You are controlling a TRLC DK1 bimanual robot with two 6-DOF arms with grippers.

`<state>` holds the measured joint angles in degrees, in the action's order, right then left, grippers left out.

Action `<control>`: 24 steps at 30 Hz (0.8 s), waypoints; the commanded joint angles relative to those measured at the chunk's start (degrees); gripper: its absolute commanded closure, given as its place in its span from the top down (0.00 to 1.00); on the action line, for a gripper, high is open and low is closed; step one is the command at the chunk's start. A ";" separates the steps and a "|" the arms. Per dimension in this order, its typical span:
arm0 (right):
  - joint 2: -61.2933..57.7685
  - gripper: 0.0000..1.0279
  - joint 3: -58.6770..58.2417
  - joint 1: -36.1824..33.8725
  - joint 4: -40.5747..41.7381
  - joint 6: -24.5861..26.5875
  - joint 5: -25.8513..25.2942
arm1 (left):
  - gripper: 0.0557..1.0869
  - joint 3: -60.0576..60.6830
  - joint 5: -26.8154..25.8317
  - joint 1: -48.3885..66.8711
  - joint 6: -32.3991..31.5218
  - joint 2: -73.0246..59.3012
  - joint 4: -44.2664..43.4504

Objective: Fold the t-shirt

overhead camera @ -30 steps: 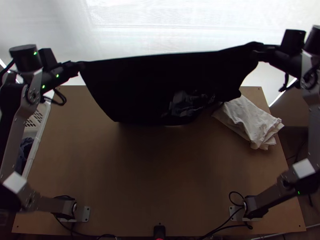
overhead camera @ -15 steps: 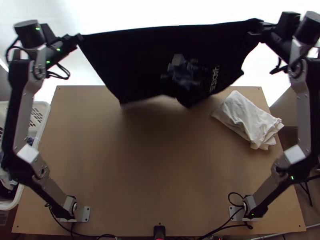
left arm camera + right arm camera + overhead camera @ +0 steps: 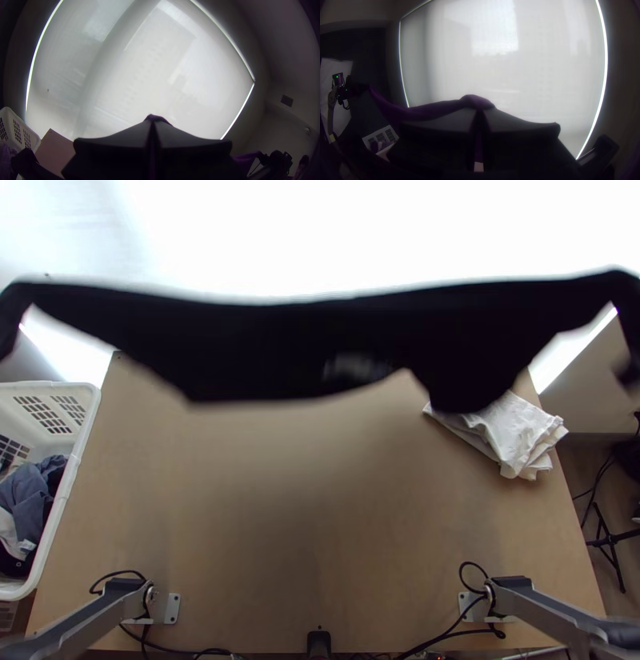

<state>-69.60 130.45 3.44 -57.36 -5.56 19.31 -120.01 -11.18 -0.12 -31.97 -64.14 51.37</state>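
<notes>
Black fingers [image 3: 110, 145], four of them, two per gripper. The left gripper [image 3: 14, 304] has its pair clenched on one end of the t-shirt's upper edge, and the right gripper [image 3: 626, 292] has the other end pinched just as tight. One black t-shirt [image 3: 280, 352] total, strung between the two, up off the bench [image 3: 312, 500] and across its far end in the top view. It's spread but not flat: top edge dips a bit in the middle, bottom edge is wavy and hangs lower toward the right. One pale print [image 3: 352, 368] on it, too blurry to make out.

Compared to half a second ago, both grippers have swung way out to the sides of the top view, and the shirt looks stretched wider, with its top edge lower in the picture. It now covers a corner of the one white cloth [image 3: 520, 432], which hasn't budged from the far right of the bench, folded up kinda loosely.

Containers: just one, a white plastic basket [image 3: 70, 476] by the bench's left side. Inside there's blue-grey clothing [image 3: 30, 496], plus something white [image 3: 6, 530] and something dark; can't tell how many pieces.
</notes>
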 commanded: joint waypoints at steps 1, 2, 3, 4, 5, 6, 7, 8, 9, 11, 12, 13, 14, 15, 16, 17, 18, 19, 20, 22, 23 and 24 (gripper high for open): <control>11.16 0.03 2.00 1.04 -14.00 0.64 1.34 | 0.03 5.04 -1.12 -0.23 -0.99 15.10 5.40; 11.68 0.03 2.17 1.04 -14.97 0.55 1.26 | 0.03 5.04 -1.21 0.03 -1.34 15.54 5.84; 12.21 0.03 2.35 1.04 -15.67 0.46 1.26 | 0.03 5.04 -1.12 0.47 -1.52 16.06 6.37; 12.47 0.03 2.61 1.04 -16.82 0.29 1.26 | 0.03 5.04 -1.12 0.47 -1.52 16.50 7.07; 12.83 0.03 2.61 1.04 -17.87 0.29 1.26 | 0.03 5.31 -1.21 0.47 -1.61 16.85 7.34; 13.09 0.03 2.53 1.04 -18.66 0.29 1.26 | 0.03 5.66 -1.12 0.47 -1.78 17.12 7.69; 13.27 0.03 2.44 1.22 -19.63 0.29 1.26 | 0.03 6.36 -1.12 0.47 -1.78 17.47 7.95; 13.44 0.03 2.44 1.57 -20.07 0.29 1.26 | 0.03 7.33 -1.12 0.47 -1.78 17.82 7.86; 13.53 0.03 2.61 1.66 -20.16 0.29 1.26 | 0.03 7.42 -1.12 0.47 -1.78 17.91 7.78; 13.62 0.03 2.53 2.18 -20.60 0.46 1.17 | 0.03 7.51 -1.04 0.47 -1.78 17.82 7.34; 13.70 0.03 1.21 2.27 -20.95 0.46 1.26 | 0.03 7.86 -1.04 0.38 -1.78 17.65 7.25; 14.14 0.03 -0.81 2.36 -20.77 0.55 1.26 | 0.03 9.00 -1.04 0.38 -1.70 17.56 7.16; 14.50 0.03 -3.19 2.36 -20.07 0.82 1.17 | 0.03 11.20 -0.95 0.30 -1.34 17.65 6.72; 14.76 0.03 -6.88 2.36 -19.28 0.90 1.17 | 0.03 13.66 -0.60 0.03 -1.26 17.73 6.02; 15.11 0.03 -11.71 2.36 -18.57 1.34 1.08 | 0.03 17.00 -0.60 -0.06 -0.73 18.08 5.40; 15.81 0.03 -18.13 2.36 -16.55 1.43 1.08 | 0.03 21.66 -0.42 -0.32 0.15 18.70 3.64; 16.61 0.03 -25.60 2.45 -14.18 1.43 1.17 | 0.03 27.63 -0.42 -1.29 0.68 19.58 0.66; 17.31 0.03 -32.46 2.36 -12.07 1.78 1.17 | 0.03 33.96 -0.60 -1.55 1.38 20.55 -2.07; 18.10 0.03 -39.84 2.36 -8.47 1.70 1.17 | 0.03 40.90 -0.51 -1.64 2.08 21.42 -6.02; 18.45 0.03 -52.85 2.45 -0.91 1.70 1.96 | 0.03 52.07 -1.21 -1.11 2.61 20.90 -11.38; 17.57 0.03 -58.29 2.45 3.14 1.61 2.49 | 0.03 56.99 -1.12 -0.93 3.14 19.75 -15.08; 15.73 0.03 -63.22 2.53 7.00 1.61 3.28 | 0.03 61.38 -1.21 -1.37 3.05 18.70 -19.56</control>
<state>-53.39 100.12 5.67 -66.65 -4.25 20.64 -87.05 -11.79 -0.89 -31.00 -44.86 47.90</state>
